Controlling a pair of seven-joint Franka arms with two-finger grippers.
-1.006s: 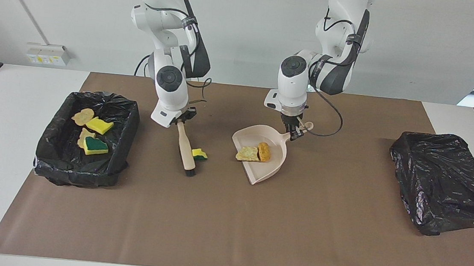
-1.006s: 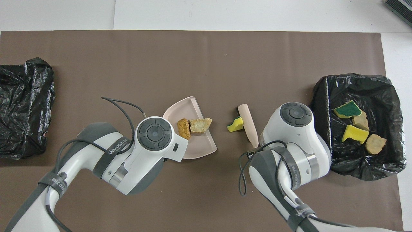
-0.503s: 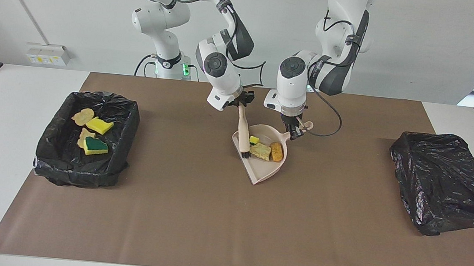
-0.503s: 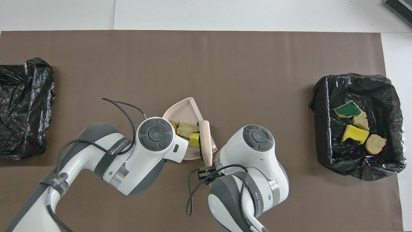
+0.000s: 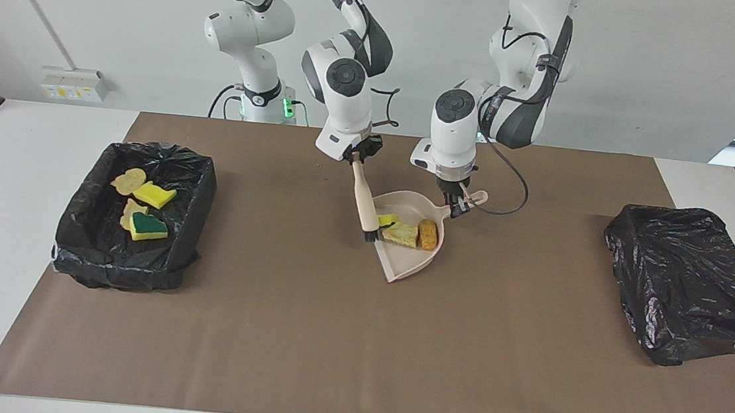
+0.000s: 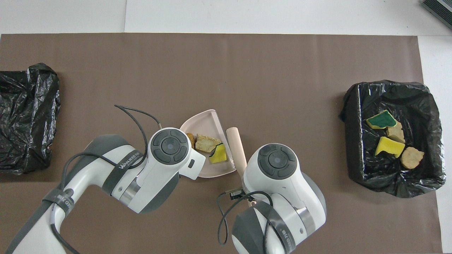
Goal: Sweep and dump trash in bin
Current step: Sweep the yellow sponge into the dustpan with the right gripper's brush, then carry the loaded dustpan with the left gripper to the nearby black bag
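Brush point(image 5: 365, 200) drew back (sponge scrap point(image 5: 387, 220) in dustpan point(image 5: 410, 263)).

Two robot arms point(image 5: 351, 92) point(image 5: 476, 109) work at the table. There are two black-lined bins point(image 5: 134, 213) point(image 5: 687, 281), one pale pink dustpan point(image 5: 406, 263) and one brush point(image 5: 364, 199). Seven trash scraps show: three sponge pieces point(image 5: 387, 220) point(image 5: 154, 195) point(image 5: 147, 227) and four bread-like lumps point(image 5: 401, 235) point(image 5: 429, 234) point(image 5: 128, 180) point(image 5: 130, 210).

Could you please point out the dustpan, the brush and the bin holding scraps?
dustpan point(image 5: 410, 263): facing view, bare pan floor.
brush point(image 5: 363, 197): facing view, middle of handle.
bin point(image 5: 186, 238): facing view, black-lined side wall.
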